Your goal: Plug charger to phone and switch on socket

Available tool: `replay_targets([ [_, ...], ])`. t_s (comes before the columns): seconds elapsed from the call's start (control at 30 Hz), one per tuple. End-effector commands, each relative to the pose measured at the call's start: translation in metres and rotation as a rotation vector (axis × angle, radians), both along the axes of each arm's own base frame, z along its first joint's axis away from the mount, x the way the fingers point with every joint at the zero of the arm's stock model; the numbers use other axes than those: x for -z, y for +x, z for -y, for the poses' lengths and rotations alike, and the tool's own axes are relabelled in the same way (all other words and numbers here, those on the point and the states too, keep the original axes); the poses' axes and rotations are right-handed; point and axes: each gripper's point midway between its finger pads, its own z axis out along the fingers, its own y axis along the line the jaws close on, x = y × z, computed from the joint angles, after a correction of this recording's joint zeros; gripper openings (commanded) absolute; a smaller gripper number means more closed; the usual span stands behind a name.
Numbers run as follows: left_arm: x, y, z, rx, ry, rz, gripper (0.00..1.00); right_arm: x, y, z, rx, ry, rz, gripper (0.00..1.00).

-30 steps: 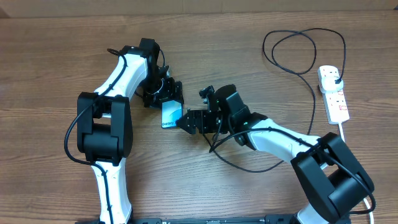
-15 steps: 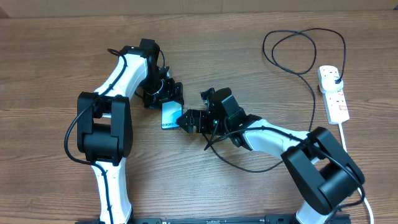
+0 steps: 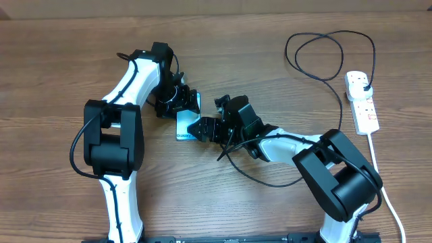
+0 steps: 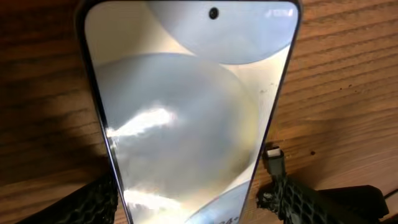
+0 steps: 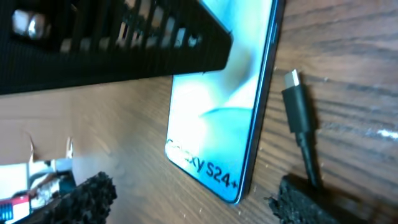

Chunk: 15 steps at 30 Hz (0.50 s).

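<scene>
Taking stock, I judge the job less than half done. On the charger (image 5: 299, 118), the black plug (image 3: 365, 84) looks seated in the socket (image 3: 365, 111) at the far right of the surface (image 3: 223, 209), and the thin cable loops across the wood towards me. The connector tip lies bare just beside one long edge of the phone (image 5: 217, 81). It points along that edge rather than into any port, so nothing is mated yet. The phone sits lit, screen up, near the middle between my two arms.

My right pincer (image 5: 196, 204) is spread wide, its pads either side of the phone's near corner, pinching nothing; the cable runs down to one pad. My left pincer (image 3: 182, 103) sits over the phone's other end, and I cannot tell whether it clamps the phone.

Two steps are left: seat the tip in the phone's port, then press the socket's switch, whose position is too small to read.
</scene>
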Motion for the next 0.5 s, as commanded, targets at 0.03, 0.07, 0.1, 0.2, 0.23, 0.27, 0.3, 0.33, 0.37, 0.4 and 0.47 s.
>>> replay_targets([
  [0.03,0.0246,-0.0172,0.0011,0.028,0.002,-0.076,0.84,0.0101,0.0157,0.0082,0.099,-0.048,0.013,0.80],
  [0.07,0.0246,-0.0172,0.0011,0.030,0.002,-0.075,0.85,0.0106,0.0183,0.0097,0.119,-0.052,0.013,0.78],
  [0.1,0.0246,-0.0174,0.0010,0.031,0.002,-0.076,0.85,0.0102,0.0210,0.0106,0.135,-0.053,0.016,0.78],
  [0.2,0.0244,-0.0187,0.0006,0.031,0.004,-0.081,0.85,0.0125,0.0206,0.0101,0.133,-0.053,0.014,0.78],
  [0.23,0.0244,-0.0186,0.0007,0.030,0.004,-0.081,0.85,0.0140,0.0200,0.0106,0.133,-0.056,0.010,0.78],
  [0.27,0.0245,-0.0183,0.0008,0.030,0.004,-0.080,0.85,0.0150,0.0195,0.0109,0.133,-0.059,0.006,0.77],
  [0.3,0.0248,-0.0169,0.0007,0.030,0.005,-0.074,0.86,0.0153,0.0195,0.0112,0.133,-0.060,0.005,0.77],
  [0.33,0.0252,-0.0167,-0.0001,0.024,0.011,-0.075,0.85,0.0153,0.0193,0.0111,0.132,-0.060,0.004,0.77],
  [0.37,0.0255,-0.0167,-0.0006,0.017,0.019,-0.077,0.86,0.0151,0.0187,0.0107,0.129,-0.058,0.002,0.77],
  [0.4,0.0263,-0.0166,-0.0023,0.003,0.036,-0.082,0.86,0.0158,0.0173,0.0106,0.125,-0.058,-0.004,0.77],
  [0.47,0.0282,-0.0163,-0.0069,-0.029,0.077,-0.089,0.89,0.0181,0.0160,0.0125,0.126,-0.067,-0.016,0.76],
])
